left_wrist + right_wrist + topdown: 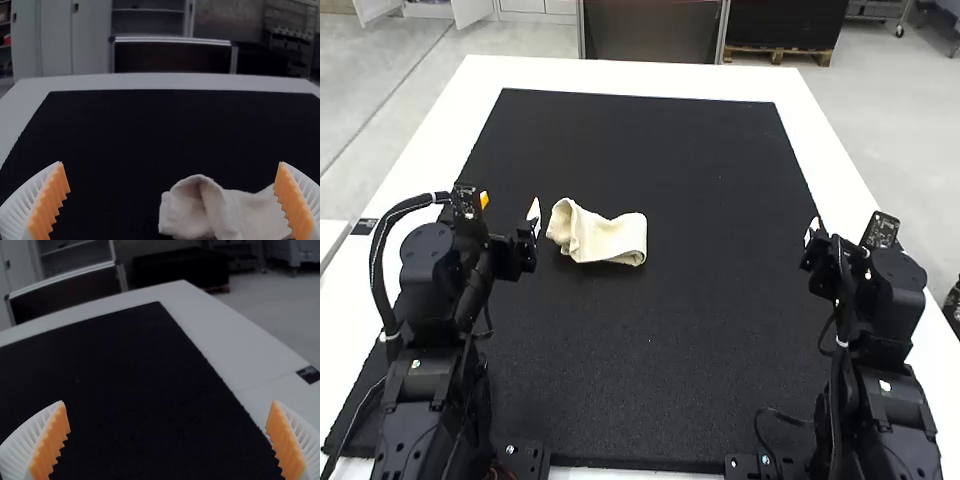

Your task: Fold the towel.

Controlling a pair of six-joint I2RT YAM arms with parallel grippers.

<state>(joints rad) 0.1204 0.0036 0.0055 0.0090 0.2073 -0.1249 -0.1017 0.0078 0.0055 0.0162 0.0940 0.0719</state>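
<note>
Towel (610,238) lies bunched on the black mat (650,370), just left of the frame's middle, with the left gripper (509,204) near it and the right gripper (841,236) off toward the right edge, both with fingers wide apart.

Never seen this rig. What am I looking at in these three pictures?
Two robot arms, the left arm and the right arm, stand at a white table. The high view looks down from a fixed camera above and behind them; each wrist view comes from a camera riding on that arm's wrist.

A black mat covers much of the table. On it lies a cream towel, nearer the left arm, bunched and curled at one end, flatter at the other.

The left end effector and right end effector are both open, holding nothing.
</note>
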